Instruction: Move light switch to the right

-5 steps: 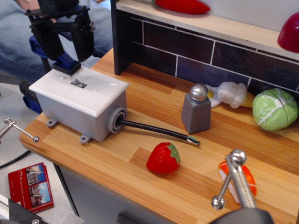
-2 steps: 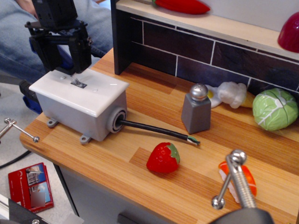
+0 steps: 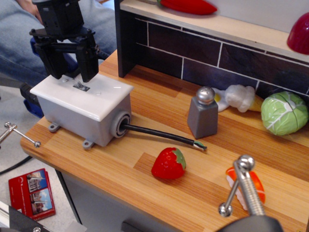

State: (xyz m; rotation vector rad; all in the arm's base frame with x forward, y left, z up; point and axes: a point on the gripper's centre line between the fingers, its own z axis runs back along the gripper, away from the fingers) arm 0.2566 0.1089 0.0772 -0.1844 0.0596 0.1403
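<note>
The light switch (image 3: 80,87) is a small silver toggle lever in a white faceplate (image 3: 101,93) on a grey electrical box (image 3: 77,118) at the left end of the wooden counter. A black cable (image 3: 161,136) runs out of the box to the right. My black gripper (image 3: 72,72) hangs just above the back of the faceplate, behind the lever. Its two fingers (image 3: 90,65) stand apart, open and empty, with their tips close to the plate.
A grey salt shaker (image 3: 203,113), a strawberry (image 3: 169,164), a cabbage (image 3: 284,112), a white toy (image 3: 239,97) and an orange sushi piece (image 3: 256,186) lie on the counter. A dark tiled wall with a shelf (image 3: 212,24) stands behind. A metal clamp screw (image 3: 244,186) rises at the front right.
My gripper has moved down, toward the faceplate and closer to the lever. The lever has not visibly moved.
</note>
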